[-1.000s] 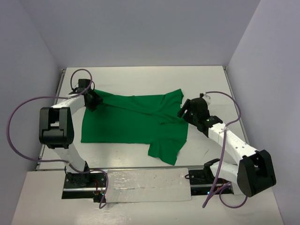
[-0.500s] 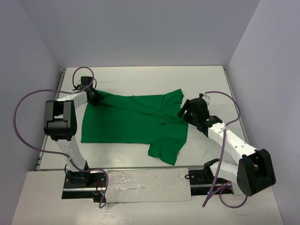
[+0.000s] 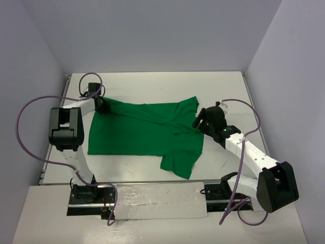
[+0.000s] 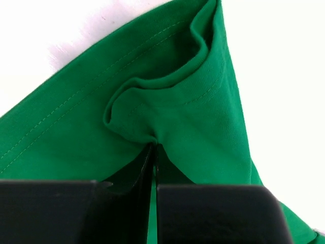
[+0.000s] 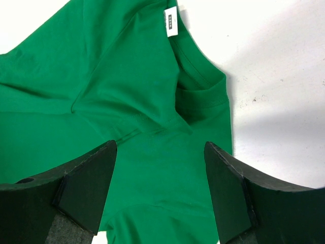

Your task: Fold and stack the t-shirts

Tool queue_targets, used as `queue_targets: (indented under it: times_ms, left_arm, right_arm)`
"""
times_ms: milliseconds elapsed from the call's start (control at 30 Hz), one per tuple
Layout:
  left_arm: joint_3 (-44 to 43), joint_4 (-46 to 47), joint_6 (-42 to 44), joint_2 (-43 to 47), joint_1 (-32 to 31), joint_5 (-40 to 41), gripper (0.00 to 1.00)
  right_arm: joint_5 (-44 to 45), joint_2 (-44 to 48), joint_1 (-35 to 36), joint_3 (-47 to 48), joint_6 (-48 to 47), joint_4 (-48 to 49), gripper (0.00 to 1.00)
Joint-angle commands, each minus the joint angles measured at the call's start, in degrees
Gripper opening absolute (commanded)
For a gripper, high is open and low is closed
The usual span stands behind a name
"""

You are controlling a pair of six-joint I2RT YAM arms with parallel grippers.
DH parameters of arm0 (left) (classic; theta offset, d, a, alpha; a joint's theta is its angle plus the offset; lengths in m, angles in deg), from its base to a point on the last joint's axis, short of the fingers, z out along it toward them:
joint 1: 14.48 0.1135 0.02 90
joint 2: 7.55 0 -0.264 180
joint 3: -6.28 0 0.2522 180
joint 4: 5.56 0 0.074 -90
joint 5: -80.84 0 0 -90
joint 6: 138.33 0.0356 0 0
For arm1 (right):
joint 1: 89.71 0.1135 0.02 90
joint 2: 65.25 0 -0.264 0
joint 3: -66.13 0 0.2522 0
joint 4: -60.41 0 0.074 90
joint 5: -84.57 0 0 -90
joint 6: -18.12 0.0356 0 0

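A bright-green t-shirt lies partly folded on the white table, one sleeve sticking out toward the near edge. My left gripper is at the shirt's far left corner, shut on a pinched ridge of the green cloth; the hem bunches up just ahead of its tips. My right gripper hovers open over the shirt's right side. Between its fingers I see the collar with a white label and the green cloth below.
Grey walls close in the table on the left, back and right. Purple cables loop beside both arms. A white strip runs between the arm bases at the near edge. Bare table shows right of the collar.
The left gripper has slid to the shirt's far left corner and shut on the cloth there. Its arm has shifted slightly. The right arm and the shirt's layout are unchanged.
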Motion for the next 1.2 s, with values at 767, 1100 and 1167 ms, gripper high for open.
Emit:
queue_targets:
  times_ms: [767, 1100, 1167]
  left_arm:
    - [21.8, -1.8, -3.3, 24.9, -0.4, 5.4, 0.25]
    - [6.7, -7.2, 0.8, 19.7, -0.4, 6.4, 0.75]
    - [2.9, -8.6, 1.5, 15.4, -0.3, 7.0, 0.75]
  right_arm:
    - [0.7, 3.7, -0.3, -0.3, -0.9, -0.8, 0.77]
    - [-5.6, -5.8, -6.6, 5.9, -2.1, 2.3, 0.82]
    - [-7.5, -10.7, -8.1, 9.7, -2.1, 3.5, 0.84]
